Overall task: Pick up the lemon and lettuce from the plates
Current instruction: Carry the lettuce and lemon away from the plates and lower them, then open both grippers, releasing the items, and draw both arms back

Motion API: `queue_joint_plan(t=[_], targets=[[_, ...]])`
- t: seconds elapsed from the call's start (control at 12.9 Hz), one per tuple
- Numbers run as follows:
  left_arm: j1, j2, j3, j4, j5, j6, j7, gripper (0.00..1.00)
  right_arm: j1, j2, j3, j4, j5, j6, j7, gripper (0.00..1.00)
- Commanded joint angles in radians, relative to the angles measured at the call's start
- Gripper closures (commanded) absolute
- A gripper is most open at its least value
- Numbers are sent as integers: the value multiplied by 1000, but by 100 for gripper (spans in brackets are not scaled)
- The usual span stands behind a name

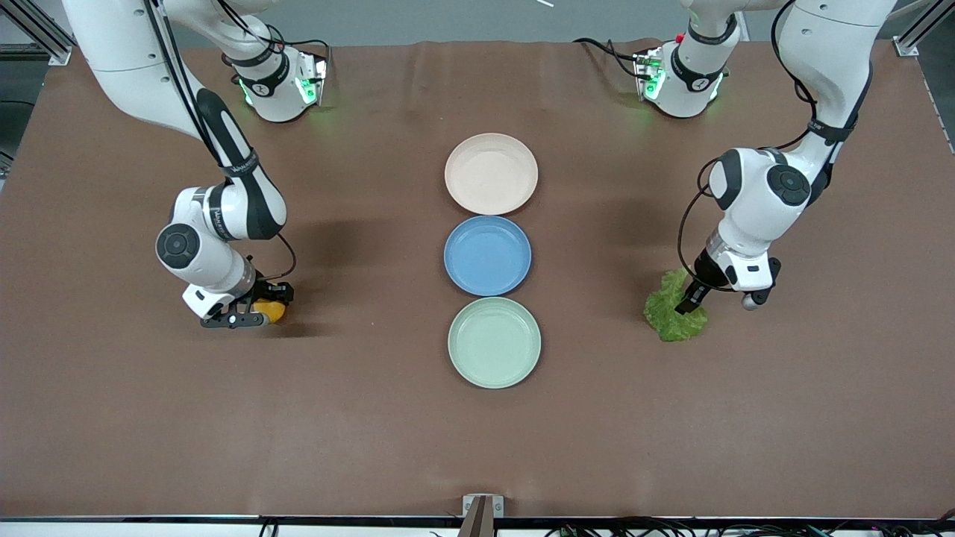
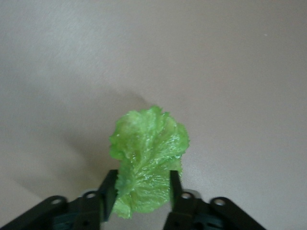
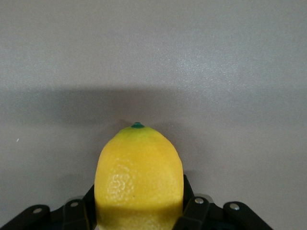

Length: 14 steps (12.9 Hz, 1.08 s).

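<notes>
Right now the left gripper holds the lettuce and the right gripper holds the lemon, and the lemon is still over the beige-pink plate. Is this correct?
Not quite. The left gripper has let go of the lettuce and the right gripper holds the lemon, but the front view shows the lemon over bare table toward the right arm's end, well away from the beige-pink plate, which holds nothing.

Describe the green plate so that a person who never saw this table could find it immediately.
Three round plates lie in a row down the middle of the brown table. The green plate is the one nearest the front camera, next to the blue plate; the beige-pink plate lies farthest. It is empty like its neighbours, so only its pale mint colour and end position single it out.
</notes>
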Motion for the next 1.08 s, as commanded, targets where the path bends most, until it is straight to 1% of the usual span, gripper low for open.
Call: queue_joint_plan(t=[0.0,0.08,0.15,0.23,0.31,0.39,0.46,0.54,0.62,0.77,1.01], targets=[[10,-21,-7,3,0,3,170,18,-22,13,17,12,-7,7,-9,55],[12,-26,-7,6,1,1,240,13,-22,13,17,14,-7,7,-12,5],[12,-37,-6,11,1,-3,308,10,-23,13,17,17,-7,7,-14,0],[12,-46,-4,13,1,-17,346,9,-28,12,17,21,-7,4,-14,0],[10,-57,-3,14,1,-29,368,3,-28,10,17,29,-7,-2,-14,0],[12,-67,-1,14,9,-51,418,2,-28,2,17,46,-7,-19,-17,0],[12,-78,-1,16,21,-98,487,2,-28,-7,16,75,-7,-69,-17,0],[21,-90,0,38,24,-176,547,2,-29,-24,14,123,-10,-162,-17,0],[48,-104,-1,80,26,-292,619,2,-29,-33,13,183,-14,-266,-17,0],[58,-116,0,175,26,-512,748,2,-48,-51,10,321,-15,-505,-17,0],[119,-182,-3,331,26,-857,845,2,-86,-62,10,516,-16,-762,-14,0]])
